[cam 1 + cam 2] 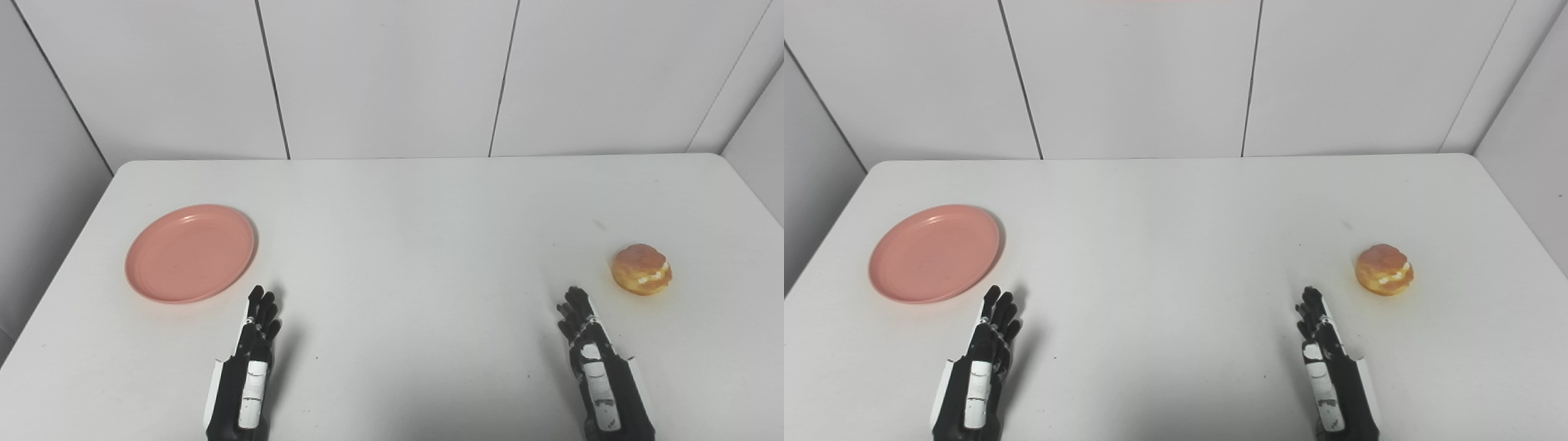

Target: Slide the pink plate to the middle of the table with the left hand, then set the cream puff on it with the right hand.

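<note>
A round pink plate [190, 253] lies empty on the left part of the white table [416, 208]. A golden cream puff [641, 269] with white filling sits at the right side of the table. My left hand [254, 343] rests near the front edge, just right of and below the plate, fingers straight and holding nothing. My right hand [588, 346] rests near the front edge, left of and below the cream puff, fingers straight and holding nothing. Neither hand touches its object.
White wall panels [392, 73] stand behind and beside the table. The table's far edge [416, 158] runs along the back wall. Bare tabletop lies between the plate and the cream puff.
</note>
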Controlling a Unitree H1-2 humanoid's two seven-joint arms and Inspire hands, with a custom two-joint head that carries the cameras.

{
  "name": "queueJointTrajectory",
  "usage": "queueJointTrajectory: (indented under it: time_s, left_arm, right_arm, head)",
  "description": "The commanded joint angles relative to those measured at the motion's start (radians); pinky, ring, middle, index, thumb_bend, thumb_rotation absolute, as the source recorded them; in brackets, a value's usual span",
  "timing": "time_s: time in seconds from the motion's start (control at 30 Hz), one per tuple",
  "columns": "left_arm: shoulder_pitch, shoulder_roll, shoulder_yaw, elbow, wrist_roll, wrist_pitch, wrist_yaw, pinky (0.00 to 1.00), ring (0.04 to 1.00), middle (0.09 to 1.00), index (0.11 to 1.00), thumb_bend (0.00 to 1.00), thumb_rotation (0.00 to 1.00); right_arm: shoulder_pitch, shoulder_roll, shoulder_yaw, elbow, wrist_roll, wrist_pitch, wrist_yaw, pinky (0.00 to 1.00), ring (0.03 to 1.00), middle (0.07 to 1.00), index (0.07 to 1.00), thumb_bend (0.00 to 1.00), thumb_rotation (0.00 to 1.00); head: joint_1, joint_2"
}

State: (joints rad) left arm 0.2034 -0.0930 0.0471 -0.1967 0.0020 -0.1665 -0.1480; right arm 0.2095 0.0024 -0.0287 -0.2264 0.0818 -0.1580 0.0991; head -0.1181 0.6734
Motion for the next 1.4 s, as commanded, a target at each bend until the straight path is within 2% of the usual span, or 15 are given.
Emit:
queueJointTrajectory:
  time_s: [0.0,0.27,0.47,0.77,0.97,1.17,1.37]
  left_arm:
    - [0.041,0.071,-0.019,0.005,0.006,0.012,-0.022,1.00,1.000,0.988,1.000,0.88,0.94]
    - [0.040,0.064,-0.022,-0.013,0.015,0.032,-0.017,1.00,1.000,0.983,1.000,0.88,0.94]
    - [0.040,0.060,-0.025,-0.003,0.013,0.023,-0.016,1.00,1.000,0.980,1.000,0.87,0.94]
    - [0.040,0.028,-0.056,0.039,0.081,-0.028,0.013,1.00,0.989,0.963,1.000,0.91,0.95]
    - [0.032,0.006,-0.092,0.070,0.139,-0.057,0.049,1.00,0.984,0.960,0.999,0.94,0.98]
    - [0.030,0.001,-0.115,0.093,0.159,-0.083,0.083,1.00,0.984,0.956,1.000,0.92,0.98]
    - [0.036,0.004,-0.126,0.094,0.176,-0.088,0.105,1.00,0.976,0.954,0.995,0.86,0.99]
  right_arm:
    - [0.022,-0.023,0.006,-0.034,0.002,-0.003,0.007,0.99,0.972,0.974,0.951,0.87,0.91]
    - [0.021,-0.025,0.007,-0.034,0.001,-0.001,0.009,0.99,0.974,0.976,0.953,0.87,0.91]
    - [0.021,-0.026,0.004,-0.024,0.002,-0.011,0.010,0.99,0.976,0.978,0.955,0.87,0.91]
    - [0.015,-0.057,-0.024,0.035,0.041,-0.051,0.033,1.00,0.991,0.988,0.960,0.87,0.92]
    - [0.000,-0.087,-0.043,0.106,0.083,-0.093,0.052,1.00,0.999,0.994,0.964,0.87,0.93]
    - [-0.011,-0.103,-0.042,0.152,0.102,-0.120,0.059,1.00,1.000,0.991,0.961,0.87,0.94]
    - [-0.014,-0.103,-0.035,0.176,0.101,-0.138,0.059,1.00,1.000,0.994,0.968,0.85,0.95]
  head:
    - [0.000,0.000]
    - [0.002,0.000]
    - [0.016,-0.012]
    - [0.129,-0.073]
    - [0.208,-0.136]
    - [0.234,-0.171]
    - [0.245,-0.185]
